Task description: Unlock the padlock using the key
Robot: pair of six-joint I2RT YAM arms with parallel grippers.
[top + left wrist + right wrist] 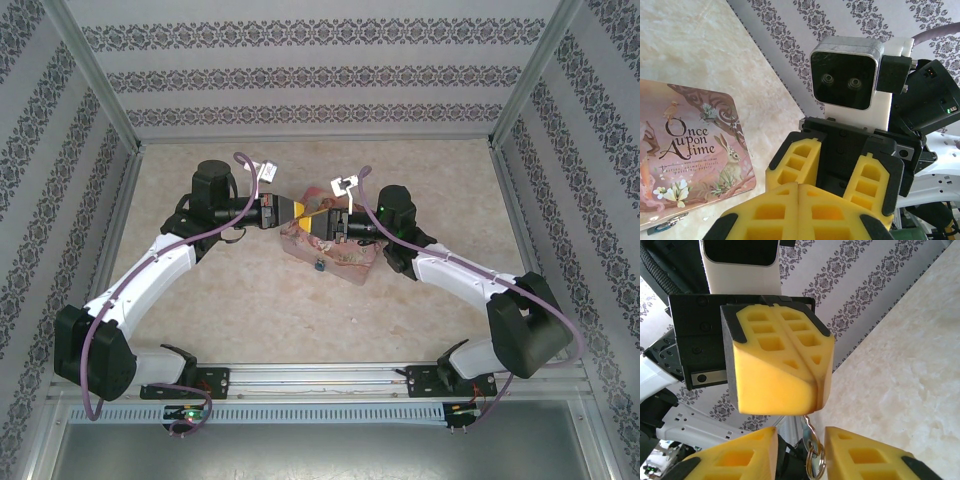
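My shut left fingers (770,380) are dangling the key ring (814,456) at six o'clock between my part-open right fingers (735,457); early release could drop it.

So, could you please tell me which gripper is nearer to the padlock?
Right, slightly. The right gripper hangs just behind the padlock, over the tin; the left gripper meets it further back-left.
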